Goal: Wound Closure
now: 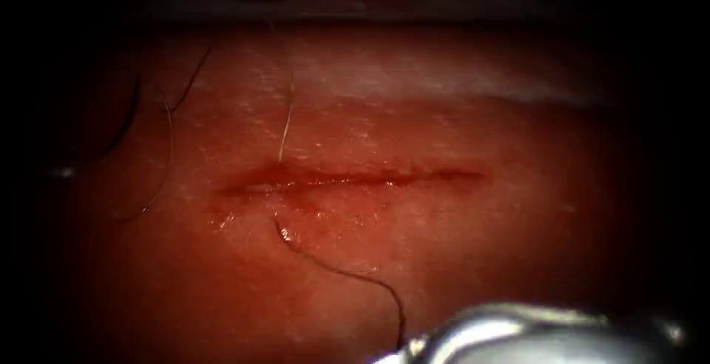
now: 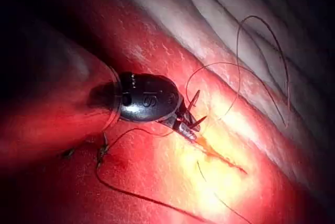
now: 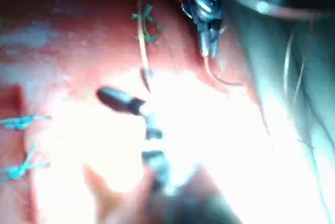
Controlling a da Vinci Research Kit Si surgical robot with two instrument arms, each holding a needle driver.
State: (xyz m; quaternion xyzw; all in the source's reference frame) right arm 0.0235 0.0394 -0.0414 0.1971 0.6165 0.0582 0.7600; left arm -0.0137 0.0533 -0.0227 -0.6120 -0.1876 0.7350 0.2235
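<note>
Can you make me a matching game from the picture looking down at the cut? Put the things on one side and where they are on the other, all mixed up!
Things:
1. cut
2. dark thread
3. pale thread
4. shiny tool

Places in the endoscope view:
A. below the cut, winding down toward the tool
B. at the bottom edge, toward the right
C. lying across the middle of the tissue
D. above the cut, near its left end

Pairs: 1-C, 2-A, 3-D, 4-B.

I cannot tell what the tool holds.
</note>
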